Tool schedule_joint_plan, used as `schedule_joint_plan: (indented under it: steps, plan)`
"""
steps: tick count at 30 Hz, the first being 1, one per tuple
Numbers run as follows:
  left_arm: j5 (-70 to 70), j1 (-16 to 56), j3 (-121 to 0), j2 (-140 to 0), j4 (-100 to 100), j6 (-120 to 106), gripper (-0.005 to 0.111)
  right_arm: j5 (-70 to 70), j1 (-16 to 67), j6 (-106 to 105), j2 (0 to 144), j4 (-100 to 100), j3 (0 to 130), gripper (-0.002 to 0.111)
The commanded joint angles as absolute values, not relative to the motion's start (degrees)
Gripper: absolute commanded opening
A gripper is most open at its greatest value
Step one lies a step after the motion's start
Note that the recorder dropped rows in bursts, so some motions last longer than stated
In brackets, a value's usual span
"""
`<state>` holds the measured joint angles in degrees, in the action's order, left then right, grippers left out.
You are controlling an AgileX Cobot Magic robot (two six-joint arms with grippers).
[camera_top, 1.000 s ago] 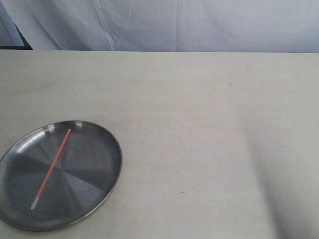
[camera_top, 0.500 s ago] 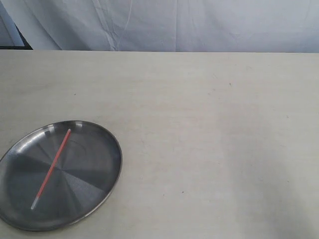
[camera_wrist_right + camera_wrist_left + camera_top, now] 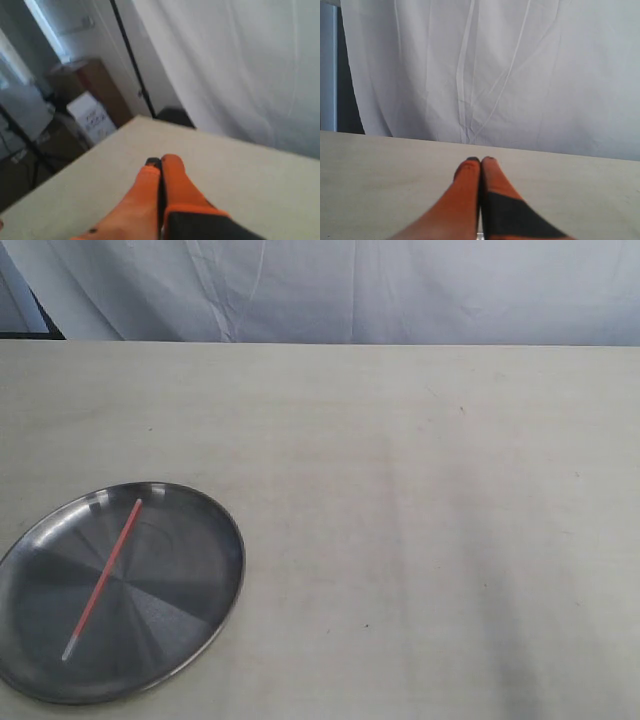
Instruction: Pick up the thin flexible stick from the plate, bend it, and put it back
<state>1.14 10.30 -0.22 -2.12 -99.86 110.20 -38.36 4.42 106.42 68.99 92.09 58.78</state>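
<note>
The round silver plate (image 3: 195, 585) rests at the table's near left in the exterior view. Across it lies the thin red-orange stick (image 3: 103, 577), straight, its pale end pointing toward the near rim. Neither gripper appears in the exterior view. In the left wrist view my left gripper (image 3: 480, 160) is shut, its orange fingers pressed together with nothing between them, above bare table. My right gripper (image 3: 161, 161) is likewise shut and empty in the right wrist view. Plate and stick are out of both wrist views.
A white curtain (image 3: 350, 290) hangs behind the table's far edge (image 3: 320, 343). The right wrist view shows the table corner with cardboard boxes (image 3: 92, 97) and a black stand pole (image 3: 131, 57) beyond it. A faint shadow (image 3: 520, 640) lies on the table's right side.
Plate and stick have not moved. The dark shadow on the table's right side has faded and shifted over the last second.
</note>
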Motion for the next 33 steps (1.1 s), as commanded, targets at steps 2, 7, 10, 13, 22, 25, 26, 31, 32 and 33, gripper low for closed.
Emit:
schedule_joint_plan:
  steps: [2,7,10,13,22,25,26,31,32,33]
  plan:
    - [1.43,10.42,0.0,-2.04,-99.95,110.28,0.0,-30.2,19.29,109.83,82.85,99.95,67.18,-0.001]
    - [1.43,10.42,0.0,-2.04,-99.95,110.28,0.0,-12.4,33.22,97.39,92.76,99.95,71.06,-0.001]
    - [1.43,10.42,0.0,-2.04,-99.95,110.28,0.0,-4.57,38.4,92.46,97.73,99.95,71.76,-0.001]
    - [1.43,10.42,0.0,-2.04,-99.95,110.28,0.0,-4.03,41.19,92.46,101.74,99.95,71.76,-0.001]
    - [1.43,10.42,0.0,-2.04,-99.95,110.28,0.0,33.34,50.0,67.76,111.55,89.36,73.36,-0.001]
    - [1.43,10.42,0.0,-2.04,-99.95,110.28,0.0,35.67,50.01,46.43,113.84,65.98,77.64,-0.001]
    - [1.43,10.42,0.0,-2.04,-99.95,110.28,0.0,36.64,50.01,40.62,114.4,56.88,79.57,-0.001]
    - [1.43,10.42,0.0,-2.04,-99.95,110.28,0.0,40.93,50.67,22.65,114.92,28.5,88.16,-0.001]
    - [1.43,10.42,0.0,-2.04,-99.95,110.28,0.0,41.22,50.96,22.38,114.92,25.53,89.49,-0.001]
    - [1.43,10.42,0.0,-2.04,-99.95,110.28,0.0,41.63,51.42,22.38,114.92,20.71,91.53,-0.001]
